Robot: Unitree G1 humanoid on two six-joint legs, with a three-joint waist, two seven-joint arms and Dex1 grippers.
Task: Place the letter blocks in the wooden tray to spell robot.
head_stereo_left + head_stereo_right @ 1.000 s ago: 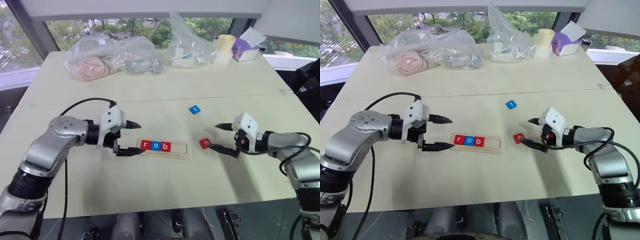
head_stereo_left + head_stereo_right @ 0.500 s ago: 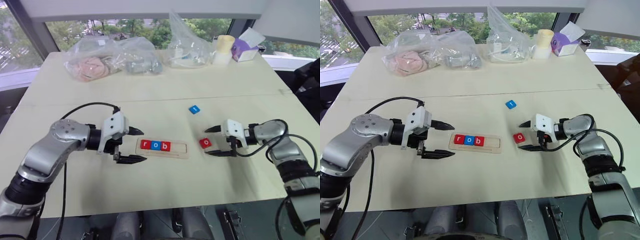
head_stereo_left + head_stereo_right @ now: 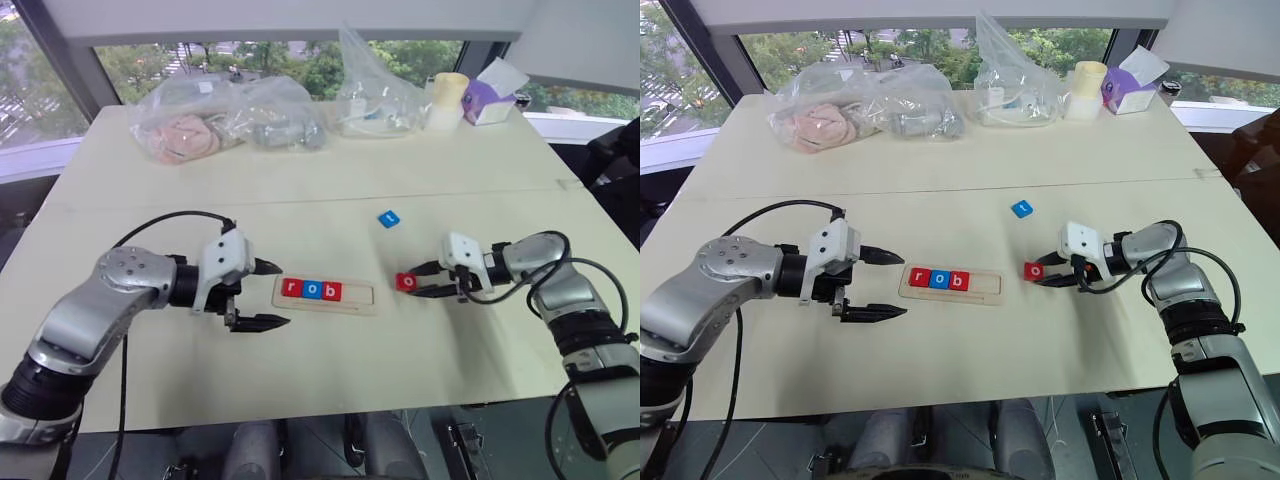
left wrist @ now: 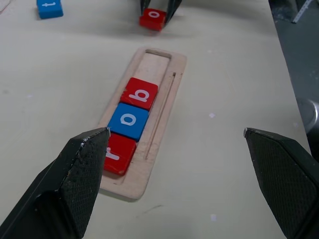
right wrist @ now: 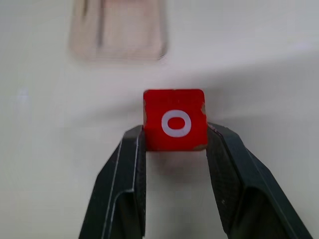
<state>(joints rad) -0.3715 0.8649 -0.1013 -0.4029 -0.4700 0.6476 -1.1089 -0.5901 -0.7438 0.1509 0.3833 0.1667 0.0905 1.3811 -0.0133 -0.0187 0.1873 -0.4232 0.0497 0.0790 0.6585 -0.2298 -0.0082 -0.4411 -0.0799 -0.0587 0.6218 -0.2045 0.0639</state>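
Observation:
The wooden tray (image 3: 358,294) lies mid-table with a red "r" (image 3: 291,289), a blue "o" (image 3: 309,291) and a red "b" (image 3: 329,292) in its left part; its right part is bare. Just right of the tray, a red "o" block (image 3: 405,282) hangs just above the table, and my right gripper (image 3: 413,283) is shut on it, one finger on each side (image 5: 133,164). A blue "t" block (image 3: 389,218) lies farther back. My left gripper (image 3: 283,294) stands open at the tray's left end, holding nothing.
Clear plastic bags (image 3: 215,120) with soft items, a pale cup (image 3: 448,100) and a purple tissue box (image 3: 490,100) line the far edge of the table. A seam runs across the tabletop behind the blue block.
My right gripper slid left up to the red "o" block and shut on it. The left gripper stayed open by the tray's left end.

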